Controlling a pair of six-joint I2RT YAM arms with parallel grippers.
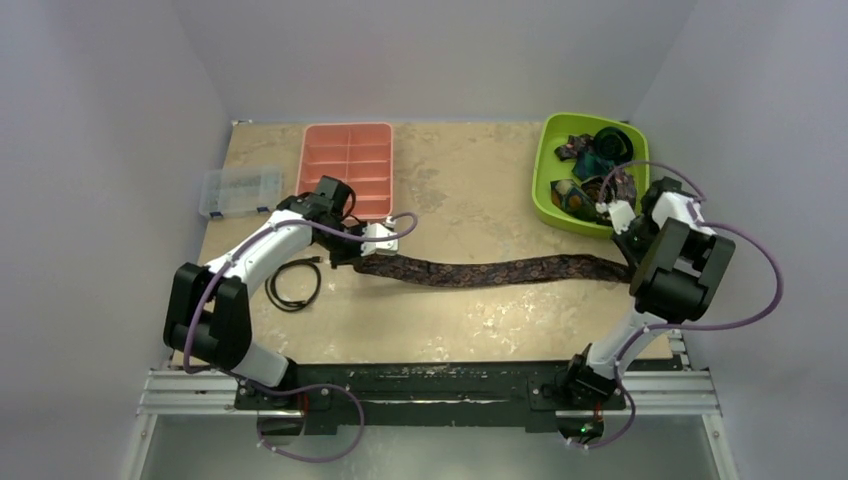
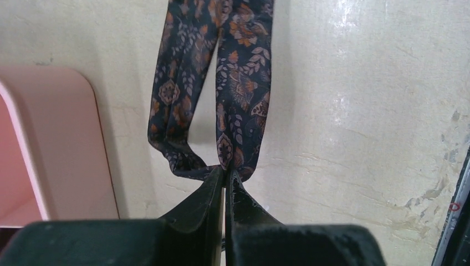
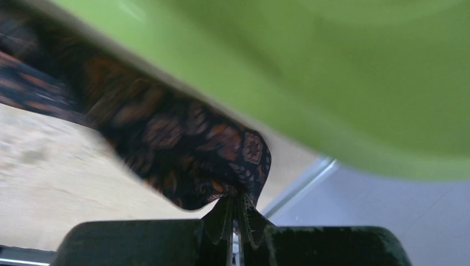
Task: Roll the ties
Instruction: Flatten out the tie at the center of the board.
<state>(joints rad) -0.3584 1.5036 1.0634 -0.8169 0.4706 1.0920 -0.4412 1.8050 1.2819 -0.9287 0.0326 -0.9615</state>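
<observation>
Left gripper point(image 2: 227, 173) and right gripper point(image 3: 235, 198) each pinch an end of the tie point(image 1: 480, 270), stretched leftward from the bin point(image 1: 539, 180). Laying-out step; next, curl one end tight.

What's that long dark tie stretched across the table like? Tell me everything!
The tie is a long, narrow strip of soft-looking fabric, dark navy with orange leaf and flower patterns. It stretches unrolled across the table. The left gripper pinches one folded end, the right gripper pinches the other, beside the green bin.
</observation>
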